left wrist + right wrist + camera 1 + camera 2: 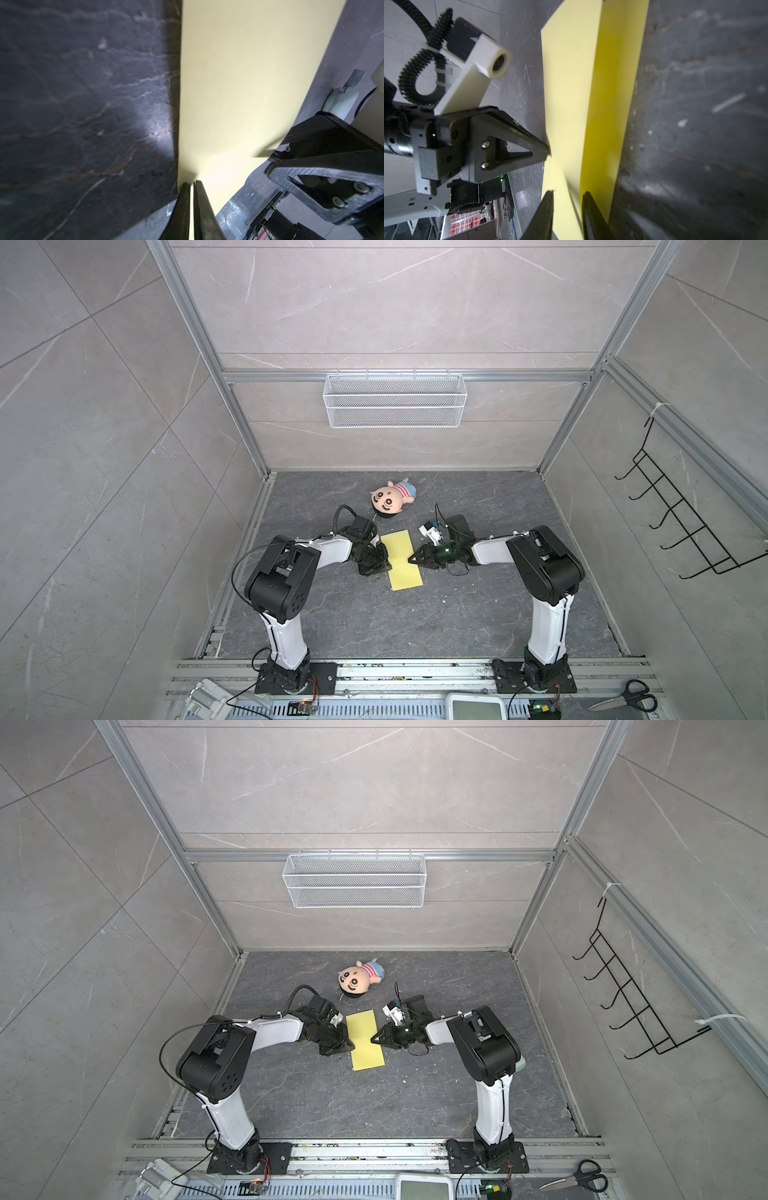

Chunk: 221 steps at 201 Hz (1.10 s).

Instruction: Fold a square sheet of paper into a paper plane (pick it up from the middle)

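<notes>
The square sheet of paper [402, 560] [368, 1040] lies on the dark table, folded in half into a long yellow rectangle. No paper plane is in view. My left gripper [384, 566] [348, 1046] [192, 184] is at the sheet's left long edge, shut on it, with yellow [239, 83] showing between the jaws. My right gripper [411, 560] [372, 1041] [568, 193] reaches in from the right long edge. Its jaws stand apart around the raised upper layer [566, 104], with the brighter lower layer beside it.
A plush doll [392, 497] [359, 977] lies behind the paper. A white wire basket [394, 400] hangs on the back wall and a black hook rack [685, 510] on the right wall. Scissors [627, 697] lie at the front right. A pale green pad [340, 99] sits behind the right arm.
</notes>
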Tool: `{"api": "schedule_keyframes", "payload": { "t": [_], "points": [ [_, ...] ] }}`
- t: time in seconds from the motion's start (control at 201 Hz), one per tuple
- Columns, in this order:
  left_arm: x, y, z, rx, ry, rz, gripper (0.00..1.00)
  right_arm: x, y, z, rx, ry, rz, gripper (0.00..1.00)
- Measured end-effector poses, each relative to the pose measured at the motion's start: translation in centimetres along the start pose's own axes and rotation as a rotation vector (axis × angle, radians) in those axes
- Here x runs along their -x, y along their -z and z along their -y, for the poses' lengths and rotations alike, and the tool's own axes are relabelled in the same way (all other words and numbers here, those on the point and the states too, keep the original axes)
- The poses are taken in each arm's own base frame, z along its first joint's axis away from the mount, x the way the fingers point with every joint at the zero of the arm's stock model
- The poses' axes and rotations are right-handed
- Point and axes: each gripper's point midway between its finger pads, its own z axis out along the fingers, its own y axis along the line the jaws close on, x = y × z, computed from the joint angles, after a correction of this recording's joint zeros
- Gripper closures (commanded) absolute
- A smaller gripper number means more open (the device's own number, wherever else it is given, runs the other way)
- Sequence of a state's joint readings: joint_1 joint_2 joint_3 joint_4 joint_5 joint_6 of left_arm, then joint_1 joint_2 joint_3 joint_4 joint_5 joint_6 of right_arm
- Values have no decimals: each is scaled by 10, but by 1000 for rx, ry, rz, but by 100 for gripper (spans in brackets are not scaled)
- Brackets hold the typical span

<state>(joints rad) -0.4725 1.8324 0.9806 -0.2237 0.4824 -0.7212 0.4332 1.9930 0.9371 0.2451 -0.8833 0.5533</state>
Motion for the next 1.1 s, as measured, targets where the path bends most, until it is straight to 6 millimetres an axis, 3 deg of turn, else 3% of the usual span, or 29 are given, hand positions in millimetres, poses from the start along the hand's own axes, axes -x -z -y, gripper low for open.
{"api": "schedule_keyframes", "payload": {
  "t": [0.627,0.886,1.1],
  "points": [
    [0,0,0,0,0,0,88,-47,13,2,31,-131,-27,76],
    [0,0,0,-1,2,1,88,-60,15,1,39,-209,3,79],
    [0,0,0,-1,3,1,88,-55,13,0,33,-241,43,87]
  ]
}}
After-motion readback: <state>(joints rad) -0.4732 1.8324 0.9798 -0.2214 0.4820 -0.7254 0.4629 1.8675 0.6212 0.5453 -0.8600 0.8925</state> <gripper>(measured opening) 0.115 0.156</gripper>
